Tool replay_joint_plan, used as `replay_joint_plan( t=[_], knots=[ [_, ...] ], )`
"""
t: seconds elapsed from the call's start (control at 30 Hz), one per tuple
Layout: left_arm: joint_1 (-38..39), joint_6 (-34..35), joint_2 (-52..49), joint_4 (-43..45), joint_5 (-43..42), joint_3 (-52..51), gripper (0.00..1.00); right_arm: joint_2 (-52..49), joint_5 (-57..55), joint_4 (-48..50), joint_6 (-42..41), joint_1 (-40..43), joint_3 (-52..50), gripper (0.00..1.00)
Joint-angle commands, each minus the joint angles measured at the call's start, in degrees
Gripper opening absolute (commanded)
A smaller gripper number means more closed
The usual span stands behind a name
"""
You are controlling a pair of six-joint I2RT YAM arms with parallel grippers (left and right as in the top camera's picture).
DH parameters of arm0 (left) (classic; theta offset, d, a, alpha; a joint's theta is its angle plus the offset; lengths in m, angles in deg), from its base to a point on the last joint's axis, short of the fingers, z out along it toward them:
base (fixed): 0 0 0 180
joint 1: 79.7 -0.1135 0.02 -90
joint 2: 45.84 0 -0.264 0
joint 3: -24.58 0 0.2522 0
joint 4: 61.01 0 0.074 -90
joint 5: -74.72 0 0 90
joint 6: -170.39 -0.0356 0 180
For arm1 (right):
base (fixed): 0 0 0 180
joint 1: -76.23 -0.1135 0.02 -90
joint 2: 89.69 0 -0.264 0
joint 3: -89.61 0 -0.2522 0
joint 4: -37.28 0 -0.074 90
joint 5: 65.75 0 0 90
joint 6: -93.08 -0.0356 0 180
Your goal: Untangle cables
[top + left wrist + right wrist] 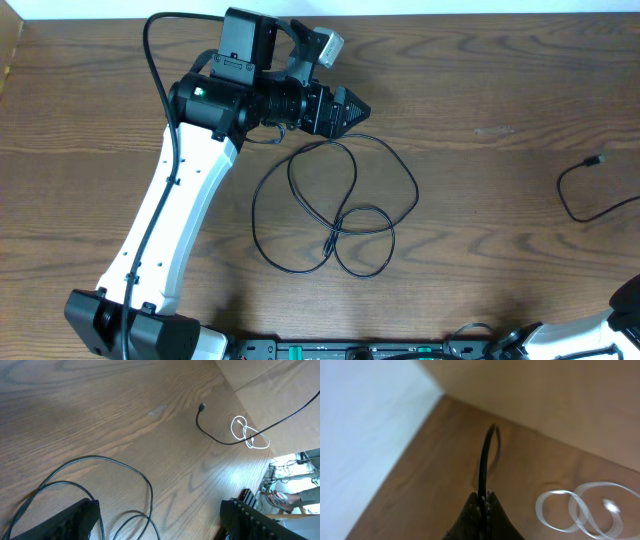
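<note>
Overhead, the left arm [175, 215] reaches across the wooden table [480, 90]. The left gripper [352, 108] sits at the far side of the looped black cable [335, 205], which lies in several overlapping loops near the middle of the table. From this height the spread of the jaws is hard to read. The left wrist view settles it: the two fingers [70, 520] stand wide apart at the bottom corners. Only bare wood and part of the looped black cable show between them, and they grip nothing.

Well apart from the loops, on the right side, a second black cable [575, 200] curves round from its plug [597, 160] and runs out of the overhead picture at the right edge. That view shows only a corner of the right arm [625, 305], not its gripper.

The left wrist view follows the second black cable further. It crosses a small white cable [247, 432] coiled near the table's edge, which lies outside the overhead picture.

Only the right wrist view shows the right gripper [482, 499]. Its fingertips are pinched tight on the second black cable, which stands up from them in a thin arc. The white cable lies in loops on the wood just beside it.
</note>
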Motion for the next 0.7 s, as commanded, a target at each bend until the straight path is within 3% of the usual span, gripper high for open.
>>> replay_joint_plan(
  t=[0.0, 0.4, 0.67],
  knots=[
    [0.2, -1.6, 1.5, -0.2, -1.0, 1.0, 0.82, 3.0, -9.0, 0.1, -3.4, 0.3, 1.9, 0.01],
    [0.2, -3.5, 1.5, -1.3, -1.0, 1.0, 0.82, 12.5, -15.0, -3.7, -0.9, 0.4, 15.6, 0.01],
    [0.2, -4.5, 1.5, -2.7, -1.0, 1.0, 0.82, 9.9, -12.3, -6.1, 0.7, 0.3, 16.2, 0.01]
  ],
)
